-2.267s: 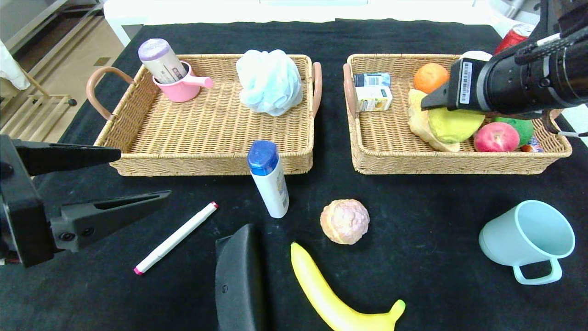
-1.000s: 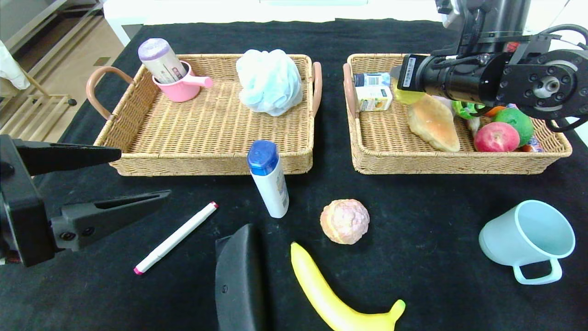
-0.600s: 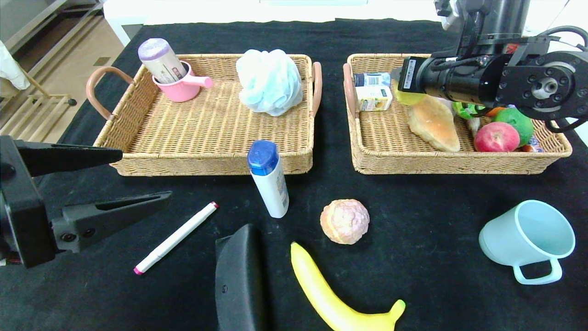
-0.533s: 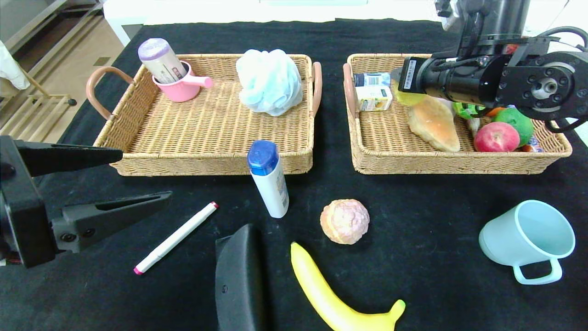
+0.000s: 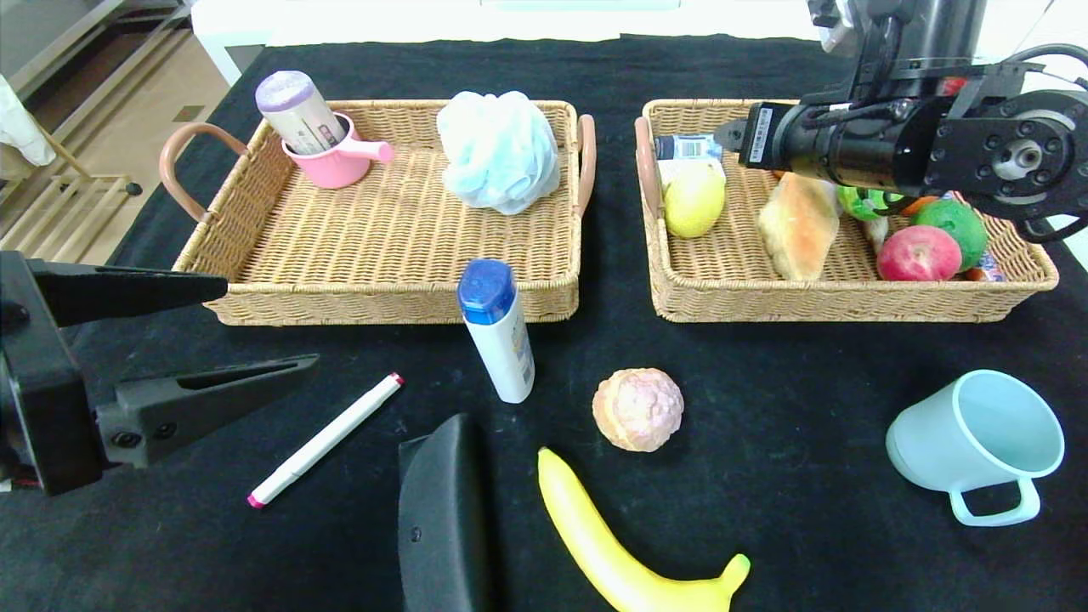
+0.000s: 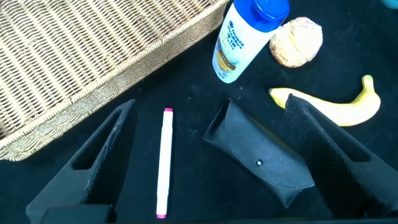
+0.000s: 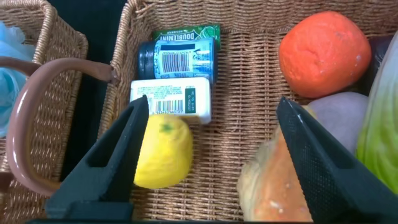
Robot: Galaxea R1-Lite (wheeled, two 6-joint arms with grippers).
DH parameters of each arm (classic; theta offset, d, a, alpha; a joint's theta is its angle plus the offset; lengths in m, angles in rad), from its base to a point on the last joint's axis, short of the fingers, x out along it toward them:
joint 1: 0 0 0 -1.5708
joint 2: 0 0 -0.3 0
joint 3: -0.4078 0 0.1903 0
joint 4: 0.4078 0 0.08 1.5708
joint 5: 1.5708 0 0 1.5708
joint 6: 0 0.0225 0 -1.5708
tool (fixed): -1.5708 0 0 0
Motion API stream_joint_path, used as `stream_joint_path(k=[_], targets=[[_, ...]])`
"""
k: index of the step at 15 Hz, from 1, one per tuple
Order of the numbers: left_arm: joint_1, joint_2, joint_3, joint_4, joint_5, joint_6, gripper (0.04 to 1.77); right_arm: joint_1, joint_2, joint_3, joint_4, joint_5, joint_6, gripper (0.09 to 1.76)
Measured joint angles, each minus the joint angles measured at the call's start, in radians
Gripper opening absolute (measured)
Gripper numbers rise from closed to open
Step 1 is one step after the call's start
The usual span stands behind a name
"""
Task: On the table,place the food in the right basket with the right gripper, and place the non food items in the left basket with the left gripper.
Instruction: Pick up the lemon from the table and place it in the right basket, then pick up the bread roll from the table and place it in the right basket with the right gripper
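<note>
Where the right basket (image 5: 850, 302) holds it, lemon (image 7: 163, 151) lying loose beside one finger, right end effector (image 7: 208, 158) spread above

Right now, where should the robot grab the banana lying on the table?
Probably around the banana's thick middle, coming straight down from above with the right gripper. It lies flat and curved on the black table, and both ends taper, so the middle likely gives the steadiest hold.

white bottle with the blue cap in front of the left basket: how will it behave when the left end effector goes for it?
The white bottle stands upright on a narrow base, tall for its width, so a sideways nudge would probably tip it. Its smooth plastic body looks slippery; a grip low on the body seems safer than one on the blue cap. Once tipped, it might roll toward the marker.
</note>
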Motion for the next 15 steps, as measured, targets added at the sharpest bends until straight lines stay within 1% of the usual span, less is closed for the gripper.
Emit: stream_joint_path(k=[2, 5, 8, 12, 15], targets=[[0.0, 0.0, 0.0, 0.0, 0.0, 0.0, 1.72, 0.0, -0.011, 0.008, 0.003, 0.03, -0.001, 1.56], [0.0, 0.0, 0.0, 0.0, 0.001, 0.0, 1.72, -0.004, -0.051, 0.039, 0.054, 0.114, -0.001, 1.61], [0.0, -0.001, 0.0, 0.0, 0.001, 0.0, 1.72, -0.007, -0.109, 0.104, 0.078, 0.184, -0.004, 1.64], [0.0, -0.001, 0.0, 0.0, 0.001, 0.001, 1.72, 0.0, -0.194, 0.187, 0.103, 0.217, -0.046, 1.67], [-0.001, -0.001, 0.0, 0.0, 0.001, 0.001, 1.72, 0.004, -0.264, 0.239, 0.178, 0.327, -0.054, 1.68]])
